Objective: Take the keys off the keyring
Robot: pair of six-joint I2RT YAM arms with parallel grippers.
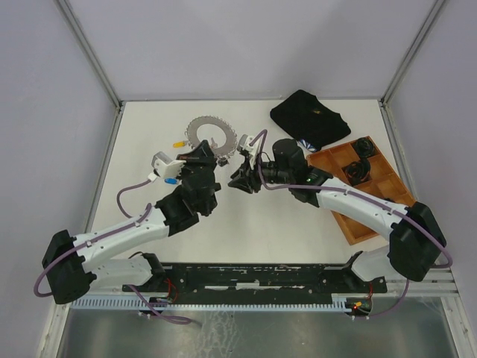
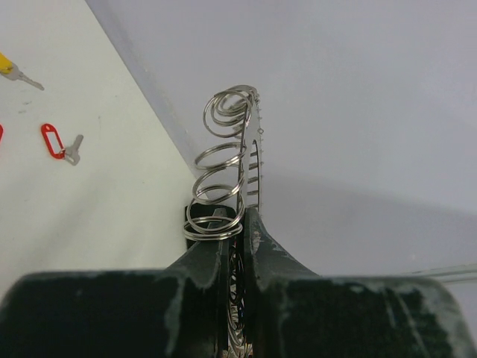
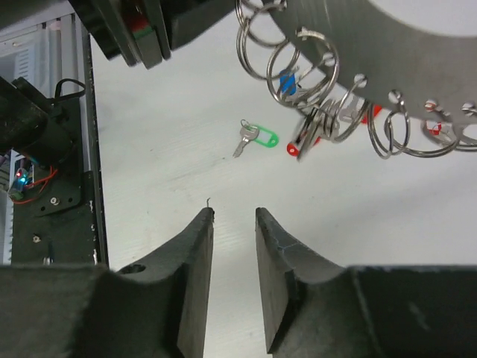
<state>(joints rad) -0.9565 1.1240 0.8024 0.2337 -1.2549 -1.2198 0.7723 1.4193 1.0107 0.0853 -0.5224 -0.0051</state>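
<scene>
The keyring [image 1: 209, 136] is a flat silvery ring fringed with small split rings. My left gripper [image 1: 203, 154] is shut on its near edge; in the left wrist view the jaws [image 2: 238, 216] clamp the keyring [image 2: 250, 160] edge-on. In the right wrist view the keyring [image 3: 387, 45] hangs above the table with a dark key [image 3: 302, 143] on its rings. A green key [image 3: 257, 138] lies loose on the table. My right gripper [image 3: 235, 216] is open and empty, just right of the keyring [image 1: 237, 181].
A yellow key [image 2: 11, 68] and a red-tagged key [image 2: 56, 142] lie loose on the table at the left. A black pouch [image 1: 309, 118] lies at the back right. A wooden tray [image 1: 387, 186] with black coiled items stands at the right.
</scene>
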